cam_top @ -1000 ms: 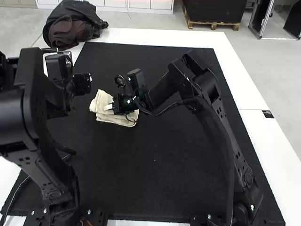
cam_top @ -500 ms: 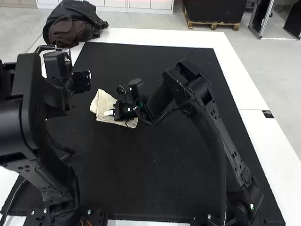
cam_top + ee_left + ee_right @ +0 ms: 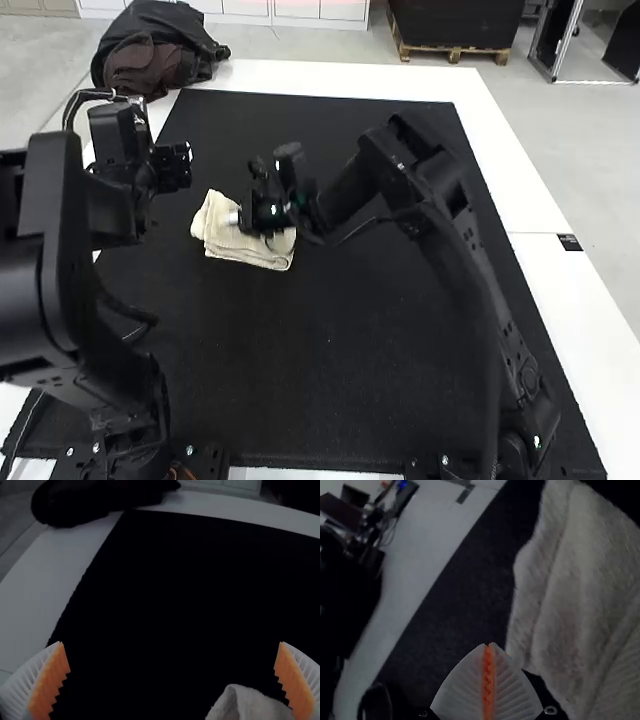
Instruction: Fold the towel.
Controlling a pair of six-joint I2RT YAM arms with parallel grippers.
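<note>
Well, right gripper (fingertips together) close by the layered cream towel

A dark bundle (partly brown) slumps far left—by the white table, beyond a black mat.

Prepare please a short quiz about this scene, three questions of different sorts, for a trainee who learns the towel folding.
1. True or false: the towel lies on the white border.
2. How do the fingers of the right tool stand?
A) wide apart
B) together
C) around the towel's edge
3. Fill in the colour: the left tool has ____ pads.

Key: 1. False, it lies on the black mat. 2. B. 3. Orange.
</note>
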